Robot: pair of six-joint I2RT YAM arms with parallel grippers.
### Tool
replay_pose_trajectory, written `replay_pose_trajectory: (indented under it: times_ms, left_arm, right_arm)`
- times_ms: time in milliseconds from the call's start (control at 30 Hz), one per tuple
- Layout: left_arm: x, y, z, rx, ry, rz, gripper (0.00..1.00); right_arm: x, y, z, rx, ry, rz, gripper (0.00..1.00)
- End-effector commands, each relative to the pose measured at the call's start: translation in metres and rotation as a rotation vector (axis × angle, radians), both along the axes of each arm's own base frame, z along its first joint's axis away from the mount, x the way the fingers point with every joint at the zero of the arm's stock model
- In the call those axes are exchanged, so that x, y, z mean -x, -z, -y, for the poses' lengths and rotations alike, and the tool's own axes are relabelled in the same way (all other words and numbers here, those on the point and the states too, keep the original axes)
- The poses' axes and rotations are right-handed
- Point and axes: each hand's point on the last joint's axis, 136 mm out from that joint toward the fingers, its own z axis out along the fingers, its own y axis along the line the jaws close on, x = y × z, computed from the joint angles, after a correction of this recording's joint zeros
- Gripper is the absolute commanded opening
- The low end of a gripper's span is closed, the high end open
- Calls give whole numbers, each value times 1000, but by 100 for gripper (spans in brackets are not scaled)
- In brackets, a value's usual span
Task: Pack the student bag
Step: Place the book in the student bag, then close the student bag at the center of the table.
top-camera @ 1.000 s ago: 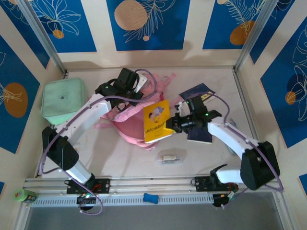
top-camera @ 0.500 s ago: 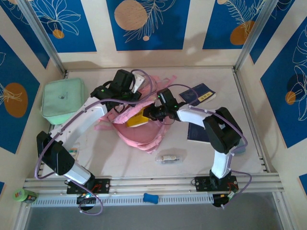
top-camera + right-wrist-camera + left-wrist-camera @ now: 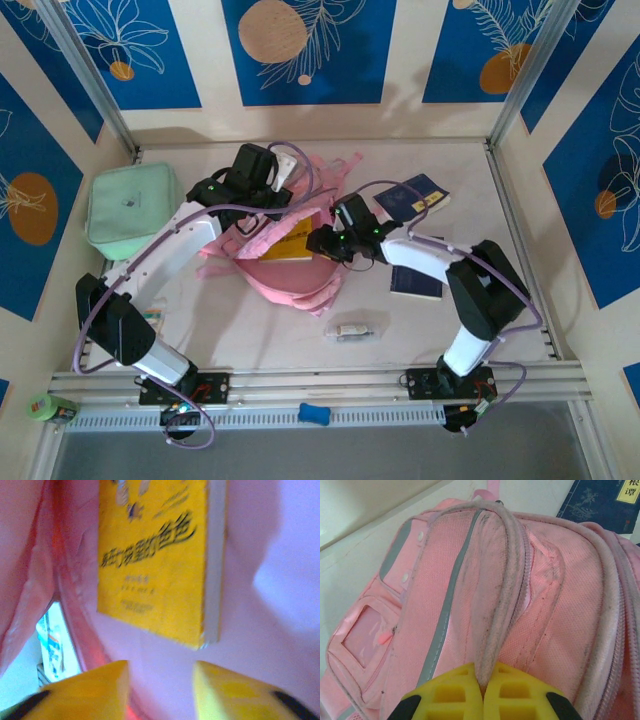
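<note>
The yellow book, held up outside the student bag a second ago, now lies inside the bag's mouth. The bag sits mid-desk. The right claw has parted and, in a blurred view, seems clear of the book. The left claw is clamped together on the bag's zipper rim.

The large soft pink fabric backpack is lying near the middle of the table, slightly toward the left, with its pink straps spreading toward the far side. Its main opening is standing unzipped, and one zip edge is rising in a narrow fold. Pale grey-blue trim is running along the front panels, beside a small framed pocket. The fabric near the zip is looking dirty.
</note>
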Motion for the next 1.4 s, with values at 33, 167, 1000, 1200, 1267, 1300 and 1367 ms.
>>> replay_pose_trajectory:
  times_ms: [33, 167, 1000, 1200, 1267, 1300, 1367]
  left_arm:
    - [-8, -42, 6, 118, 2, 110, 0]
    - [-7, -41, 6, 120, 5, 106, 0]
    - [-8, -21, -6, 93, -51, 59, 0]
    - [6, 26, -5, 123, -103, -100, 0]
    - [15, 43, -4, 141, -102, -148, 0]
    - [19, 51, -4, 147, -99, -164, 0]
    - [26, 66, -7, 136, -93, -183, 0]
  right_arm:
    - [16, 24, -20, 17, -7, -56, 13]
    - [11, 37, -46, 49, -8, -24, 2]
    - [27, -9, 56, 153, 90, 137, 6]
    - [41, -23, 129, 210, 175, 115, 16]
    - [45, -24, 152, 200, 219, 66, 19]
    - [47, -25, 162, 185, 236, 46, 20]
    - [49, -28, 180, 163, 278, 32, 22]
